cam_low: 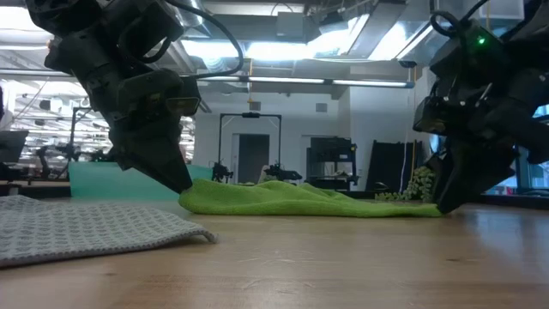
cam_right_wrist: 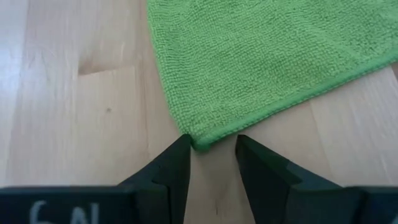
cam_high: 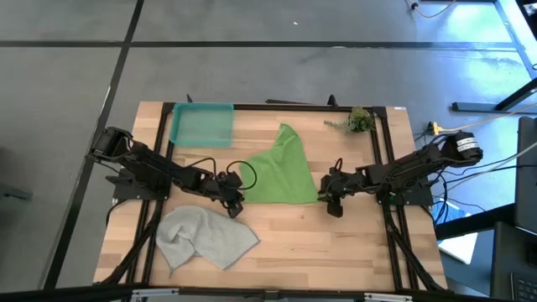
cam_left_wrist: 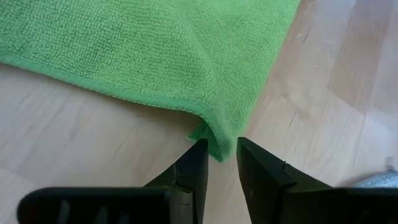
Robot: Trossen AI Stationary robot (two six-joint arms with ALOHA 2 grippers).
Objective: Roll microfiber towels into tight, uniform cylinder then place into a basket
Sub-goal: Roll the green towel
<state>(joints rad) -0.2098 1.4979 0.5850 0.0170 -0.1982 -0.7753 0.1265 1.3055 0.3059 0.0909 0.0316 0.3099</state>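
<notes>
Wooden table (cam_high: 285, 243), black frame rails along edges. Plant sprig (cam_high: 359, 120) near far right corner, also at right in low view (cam_low: 418, 184). Grey floor (cam_high: 252, 50) around table. Cables, yellow plug (cam_high: 434, 128) beyond right edge.

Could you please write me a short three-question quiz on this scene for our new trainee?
1. True or false: the green towel lies in the basket.
2. Which towel is each gripper working on? A) the grey towel B) the green towel C) one each
3. Fill in: the left gripper and the right gripper each sit at a ____ of the green towel.

Key: 1. False; it lies on the table. 2. B. 3. corner; the left's fingers stand open around its corner, and the right's fingers stand open around the other.
</notes>
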